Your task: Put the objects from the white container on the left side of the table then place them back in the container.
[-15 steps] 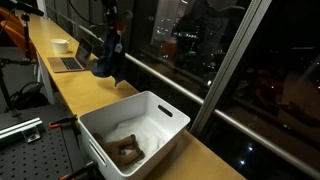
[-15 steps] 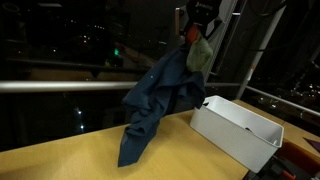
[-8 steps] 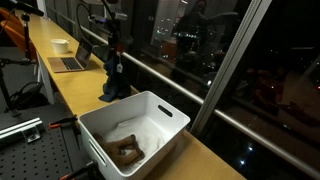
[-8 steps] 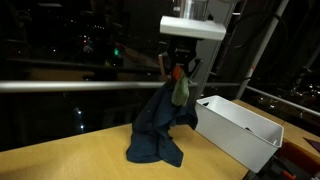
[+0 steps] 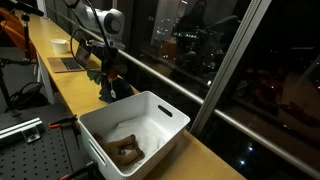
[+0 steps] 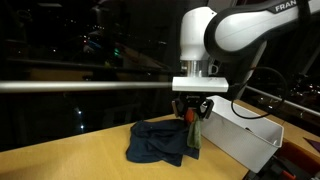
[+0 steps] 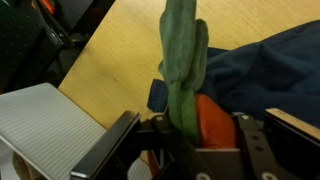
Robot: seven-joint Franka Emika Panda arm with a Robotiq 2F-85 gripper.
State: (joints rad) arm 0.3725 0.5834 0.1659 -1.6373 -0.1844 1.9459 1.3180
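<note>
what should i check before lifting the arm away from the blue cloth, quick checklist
1. blue cloth down on the table: ok, heaped on the wood beside the white container.
2. green piece and orange piece free of the gripper: not ok, both sit between its fingers in the wrist view.
3. Jaws open enough to let go: ok.
4. Gripper clear of the container: ok, it hangs beside it, not over it.
5. Container emptied: not ok, a brown piece lies inside.
</note>
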